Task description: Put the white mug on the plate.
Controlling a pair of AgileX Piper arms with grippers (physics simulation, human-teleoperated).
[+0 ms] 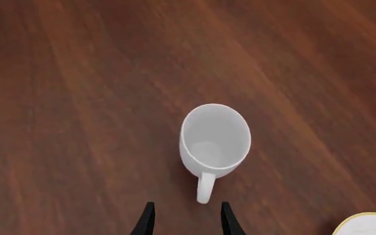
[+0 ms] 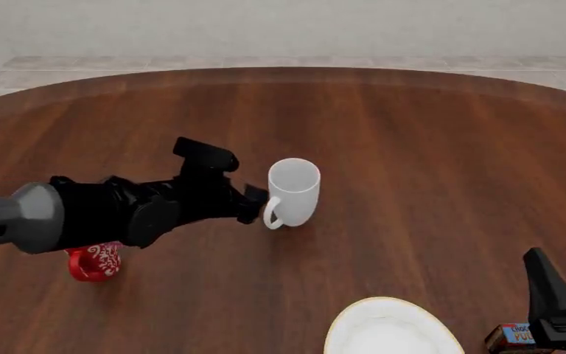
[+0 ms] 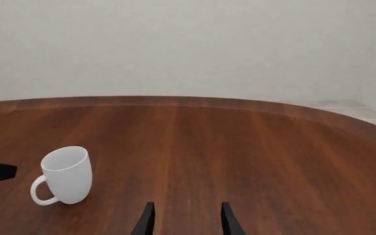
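Fingers of left gripper (image 1: pixel 185 218): parted, empty, just short of loop handle. Glossy white ceramic mug (image 2: pixel 292 191): upright, mid-surface; rigid, slippery, breakable; best gripped at handle. Gold-rimmed round white plate (image 2: pixel 391 328): near edge, right.

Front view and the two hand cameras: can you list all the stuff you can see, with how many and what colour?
white mug: one, plain white, upright mid-table, handle facing the left gripper.
plate: one, white with a gold rim, near table edge, partly cut off by the frame.
red mug: one, red with white pattern, near left, partly behind the left arm.
small box: one, brown and blue, near right, by the right gripper.
table: one, dark brown wood.
left gripper: one, black, open, at the white mug's handle.
right gripper: one, black, open, near right, away from the mug.
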